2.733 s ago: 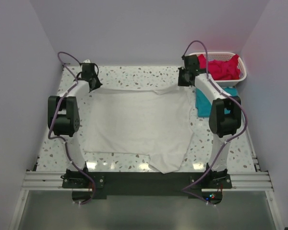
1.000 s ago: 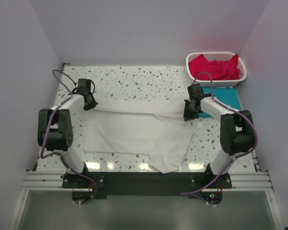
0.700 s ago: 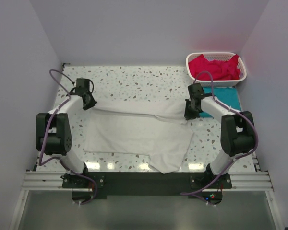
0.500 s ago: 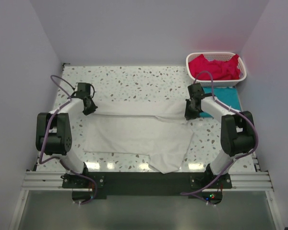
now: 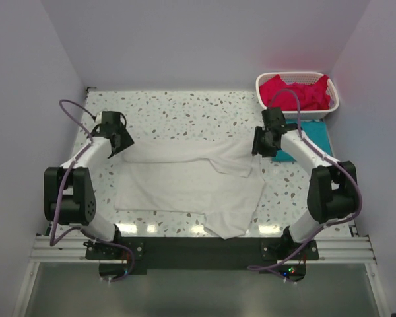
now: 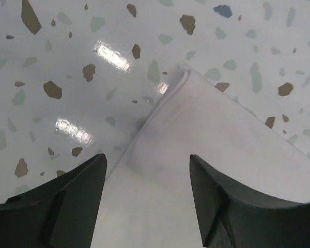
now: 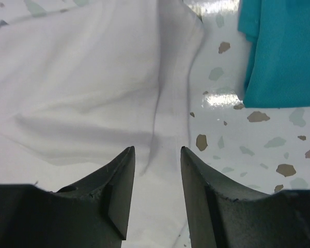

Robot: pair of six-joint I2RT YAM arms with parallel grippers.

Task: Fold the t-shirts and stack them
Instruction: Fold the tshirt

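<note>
Fingers on both my grippers are spread, holding nothing: left gripper [image 6: 147, 206] over the folded far-left corner of the white t-shirt [image 5: 191, 188], right gripper [image 7: 157, 201] over its far-right edge, beside the teal t-shirt [image 7: 279, 46]. Red-pink t-shirts [image 5: 296, 92] lie in the basket [image 5: 320, 113].

white t-shirt [image 5: 185, 188] 1 | teal t-shirt [image 5: 315, 135] 1 | red-pink heap [image 5: 300, 92] 1 | basket [image 5: 297, 74] 1

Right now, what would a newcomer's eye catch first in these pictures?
A large white t-shirt lies spread across the table, with the left gripper and right gripper, both open, at its far corners. At the far right, a white basket holds red-pink shirts, and a teal shirt lies beside it.
</note>
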